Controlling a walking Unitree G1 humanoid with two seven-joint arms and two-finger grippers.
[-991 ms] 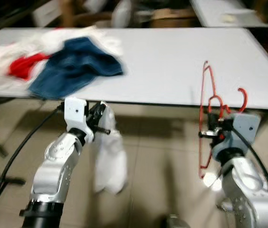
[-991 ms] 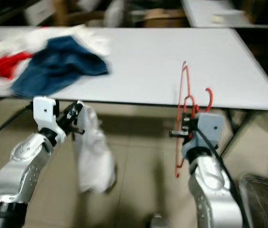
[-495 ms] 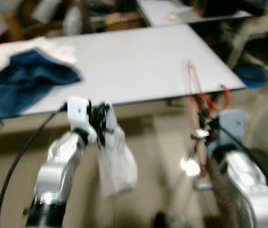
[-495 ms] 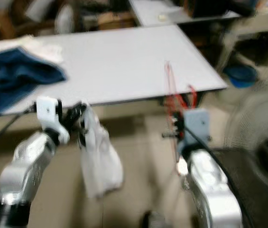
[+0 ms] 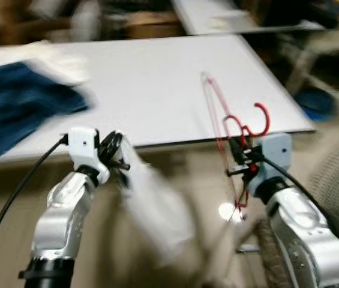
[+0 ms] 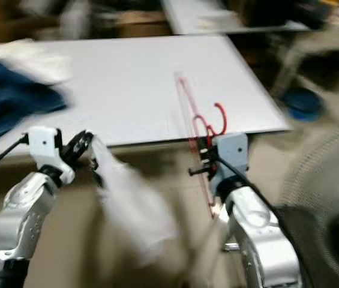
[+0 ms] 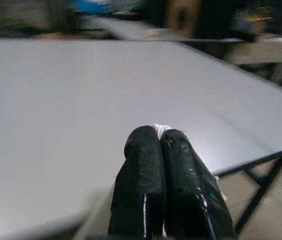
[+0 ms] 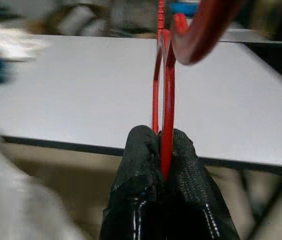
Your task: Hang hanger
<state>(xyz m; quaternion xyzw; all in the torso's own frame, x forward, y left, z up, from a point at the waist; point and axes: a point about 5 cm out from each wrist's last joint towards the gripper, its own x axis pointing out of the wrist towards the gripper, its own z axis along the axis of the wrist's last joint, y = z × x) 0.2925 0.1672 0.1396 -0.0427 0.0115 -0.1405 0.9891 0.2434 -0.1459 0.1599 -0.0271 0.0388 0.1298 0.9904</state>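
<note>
Clamping red hanger (image 5: 226,144) and white cloth (image 5: 157,207), both jaws sit about level with table edge (image 5: 181,143).

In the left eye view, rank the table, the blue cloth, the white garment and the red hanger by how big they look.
1. Table, by far the largest.
2. Blue cloth, cut off by the frame edge.
3. White garment, held by the left pincer; blurred, so nearly level with the cloth.
4. Red hanger, thin, in the right pincer.

white table (image 5: 157,90) | blue cloth (image 5: 19,114) on its left part | fan (image 6: 331,204) at right, blurred
</note>
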